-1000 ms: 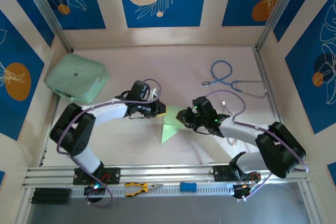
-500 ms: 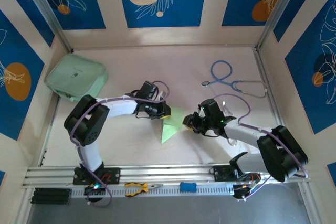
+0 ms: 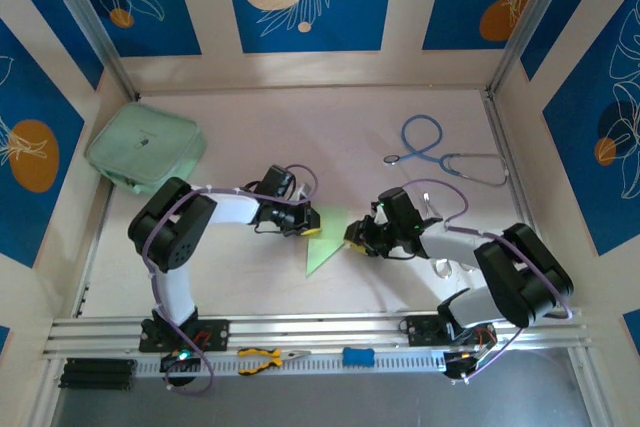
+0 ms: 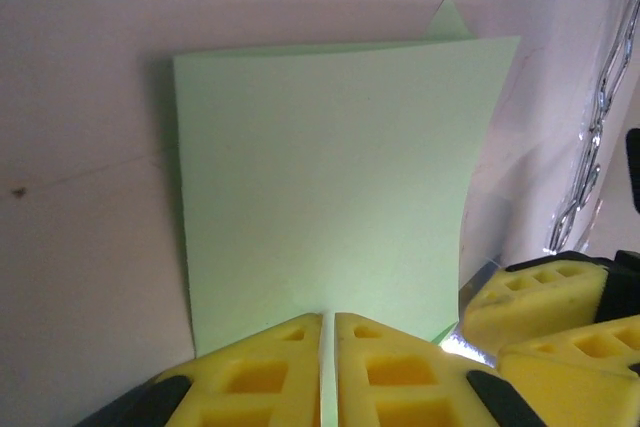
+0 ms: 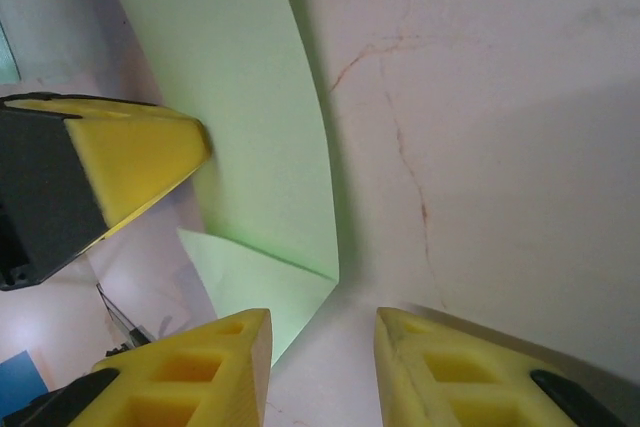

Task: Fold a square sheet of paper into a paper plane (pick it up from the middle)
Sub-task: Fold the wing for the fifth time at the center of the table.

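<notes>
**Figure. Paper-plane task, fold in progress.**

The square sheet of paper [image 3: 325, 239] is light green and shows a triangular near end from above. It lies at the middle of the table [image 3: 340, 127], slightly toward the near edge, between the two arms.

The left gripper [image 3: 308, 220] reaches it from the table's left side and the right gripper [image 3: 352, 237] from the right. The two nearly meet over the sheet.

*Left wrist view.* The yellow pads [image 4: 260, 372] of the left gripper [image 4: 328, 332] are pressed together on the nearest edge of the sheet [image 4: 330, 177], with only the thickness of the paper between them. The sheet runs away from the pads and bows along its right side. This pinch probably anchors the paper so that the other arm can work a crease against it.

*Right wrist view.* The fingers [image 5: 425, 362] of the right gripper [image 5: 320, 347] stand apart and clamp nothing. A folded corner of the sheet [image 5: 250, 117] lies just ahead of the gap, close to one finger. Whether it touches that finger cannot be told. This spread, low stance suits sliding onto a flap or pressing it flat.

*Periphery.* A mint-green pouch [image 3: 145, 152] sits near the far left corner. A stethoscope [image 3: 440, 152] lies toward the far right. Both are well apart from the work.
</notes>
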### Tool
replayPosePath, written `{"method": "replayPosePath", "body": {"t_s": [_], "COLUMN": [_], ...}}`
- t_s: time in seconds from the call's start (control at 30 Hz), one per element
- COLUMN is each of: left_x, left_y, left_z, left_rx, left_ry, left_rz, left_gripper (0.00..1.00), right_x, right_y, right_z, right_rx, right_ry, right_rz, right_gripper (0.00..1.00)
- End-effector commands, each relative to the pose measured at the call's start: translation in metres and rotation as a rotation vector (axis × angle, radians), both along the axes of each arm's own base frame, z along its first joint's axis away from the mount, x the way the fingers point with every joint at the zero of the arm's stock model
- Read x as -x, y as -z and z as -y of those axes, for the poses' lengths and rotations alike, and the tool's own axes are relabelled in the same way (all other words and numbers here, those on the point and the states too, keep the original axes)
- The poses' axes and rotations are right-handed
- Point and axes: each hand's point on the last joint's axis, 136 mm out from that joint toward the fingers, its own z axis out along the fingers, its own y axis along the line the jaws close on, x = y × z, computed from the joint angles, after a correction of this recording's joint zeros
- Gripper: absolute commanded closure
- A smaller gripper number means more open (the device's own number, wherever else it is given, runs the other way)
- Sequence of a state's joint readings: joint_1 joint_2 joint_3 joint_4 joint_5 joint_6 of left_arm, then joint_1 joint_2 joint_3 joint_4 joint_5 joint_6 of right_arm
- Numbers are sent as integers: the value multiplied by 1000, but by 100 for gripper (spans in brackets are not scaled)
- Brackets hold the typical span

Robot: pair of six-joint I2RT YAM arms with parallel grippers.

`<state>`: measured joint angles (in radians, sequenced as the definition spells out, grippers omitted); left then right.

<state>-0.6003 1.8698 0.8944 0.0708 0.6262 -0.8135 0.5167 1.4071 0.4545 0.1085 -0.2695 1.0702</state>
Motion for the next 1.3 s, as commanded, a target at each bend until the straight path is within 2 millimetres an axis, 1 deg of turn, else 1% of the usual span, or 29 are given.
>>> {"method": "replayPosePath", "body": {"t_s": [0.0, 0.23, 0.37, 0.53, 0.67, 1.03, 1.13, 1.27], "left_x": [7, 7, 7, 7, 6, 5, 5, 3], "left_y": [16, 15, 14, 14, 13, 7, 4, 0], "left_z": [-12, -11, -10, -10, -10, -9, -9, -7], "left_rx": [-33, -23, -15, -15, -14, -6, -3, 6], "left_ry": [-17, -15, -9, -12, -11, -8, -5, -4], "left_rz": [-46, -47, -47, -49, -44, -36, -29, -19], "left_gripper": [87, 87, 87, 86, 87, 86, 87, 86], "right_x": [-8, -18, -25, -35, -38, -54, -56, -56], "right_y": [-9, -8, -15, -20, -23, -17, -12, -7], "right_z": [-12, -22, -27, -27, -31, -30, -28, -29], "right_rx": [-56, -93, -128, -173, -209, -211, -191, -193], "right_ry": [-32, -43, -51, -78, -129, -157, -155, -173], "right_rz": [22, 28, 66, 88, 96, 82, 64, 51], "right_gripper": [66, 65, 65, 64, 64, 64, 64, 67]}}
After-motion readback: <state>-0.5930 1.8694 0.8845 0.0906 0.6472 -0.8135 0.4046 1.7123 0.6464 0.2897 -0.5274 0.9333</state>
